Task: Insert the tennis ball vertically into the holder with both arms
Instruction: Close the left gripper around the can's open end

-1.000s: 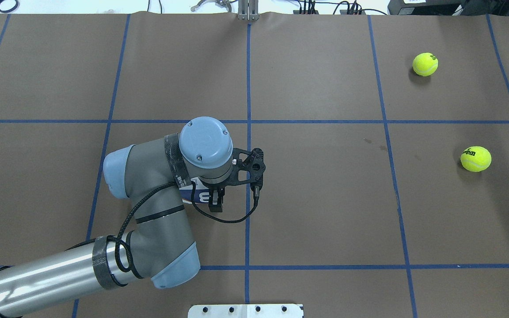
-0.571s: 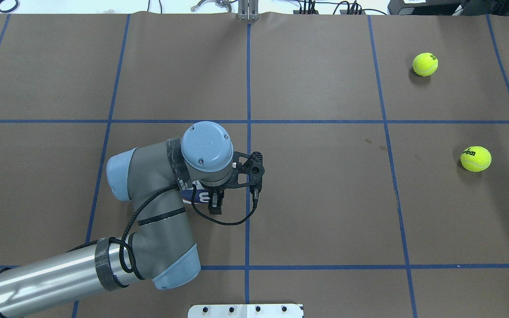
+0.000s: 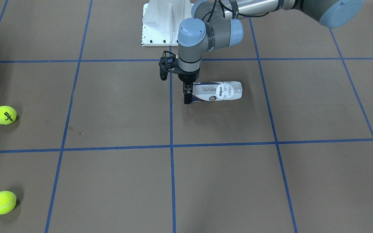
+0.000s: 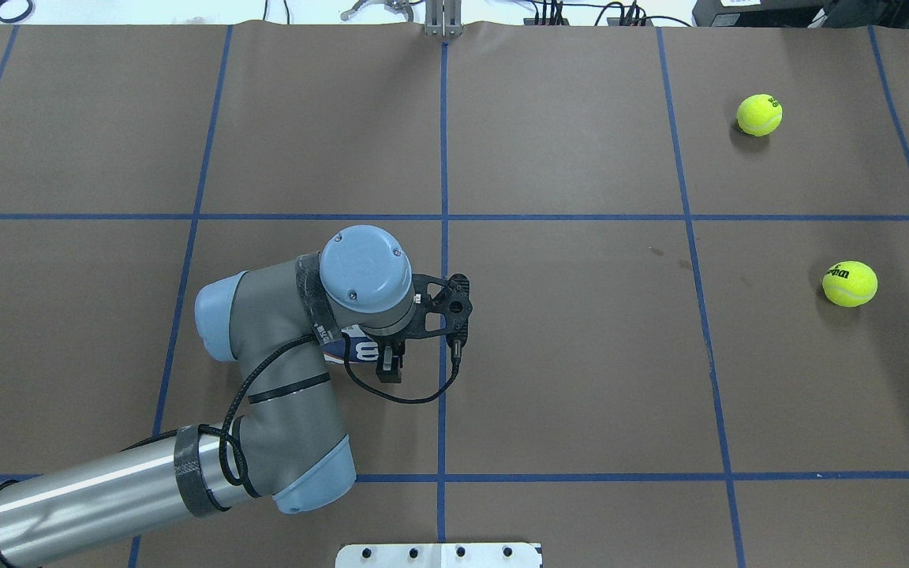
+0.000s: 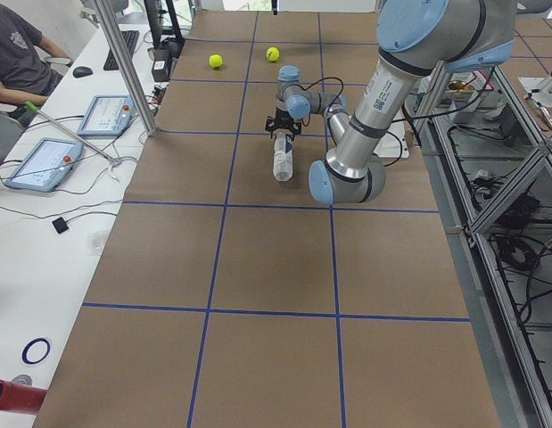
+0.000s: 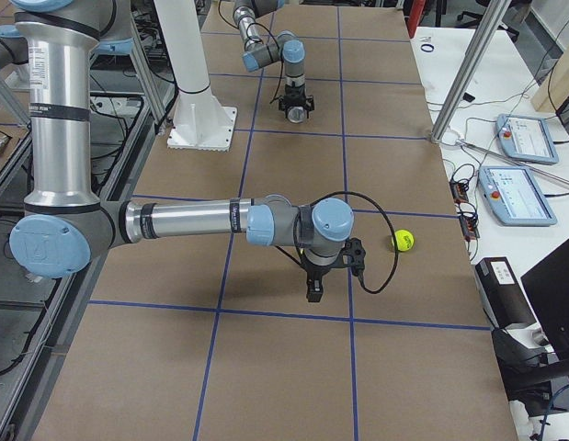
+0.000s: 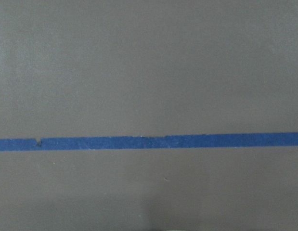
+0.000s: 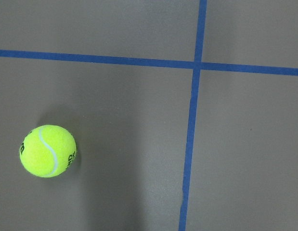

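On the blue-taped brown table (image 3: pixel 108 106), the holder (image 3: pixel 220 91) lies with 1 end between the jaws of the left gripper (image 3: pixel 187 97), though whether they pinch it I cannot tell, nor whether the right gripper (image 6: pixel 313 292) is spread.

"Wilson" on holder (image 3: pixel 217 92), "Wilson" — tennis ball (image 3: pixel 4 115)

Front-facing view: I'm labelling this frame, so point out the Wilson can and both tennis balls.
Wilson can (image 3: pixel 220 92), front-facing view, round white label.
Upper tennis ball (image 3: pixel 4 115), front-facing view, centre, at its Wilson print.
Lower tennis ball (image 3: pixel 2 202), front-facing view, its centre.
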You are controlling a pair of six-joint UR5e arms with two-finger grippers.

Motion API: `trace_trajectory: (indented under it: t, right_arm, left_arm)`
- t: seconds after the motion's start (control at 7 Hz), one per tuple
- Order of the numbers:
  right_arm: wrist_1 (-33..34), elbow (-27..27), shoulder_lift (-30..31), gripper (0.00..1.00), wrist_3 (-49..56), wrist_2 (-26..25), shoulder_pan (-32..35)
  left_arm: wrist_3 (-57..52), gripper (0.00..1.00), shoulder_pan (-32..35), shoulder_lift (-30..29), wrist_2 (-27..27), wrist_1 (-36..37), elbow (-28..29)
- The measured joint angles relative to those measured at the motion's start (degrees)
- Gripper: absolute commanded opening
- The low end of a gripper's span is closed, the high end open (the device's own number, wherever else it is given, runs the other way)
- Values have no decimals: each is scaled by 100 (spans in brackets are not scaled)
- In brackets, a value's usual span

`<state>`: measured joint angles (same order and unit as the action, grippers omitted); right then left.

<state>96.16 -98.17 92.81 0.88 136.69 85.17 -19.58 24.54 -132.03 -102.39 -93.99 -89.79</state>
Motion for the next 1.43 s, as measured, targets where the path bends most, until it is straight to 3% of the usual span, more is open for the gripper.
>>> trace_trajectory:
  t: [0.86, 1.0, 1.43]
  right_arm:
    - [0, 0, 0, 100, 0, 7, 0]
    - [5, 0, 0, 100, 0, 7, 0]
    - [8, -3, 0, 100, 0, 9, 0]
  left_arm:
    - [14, 98, 41, 112, 34, 2, -121]
    - [20, 96, 39, 120, 33, 3, -122]
    - [32, 77, 19, 124, 27, 3, -118]
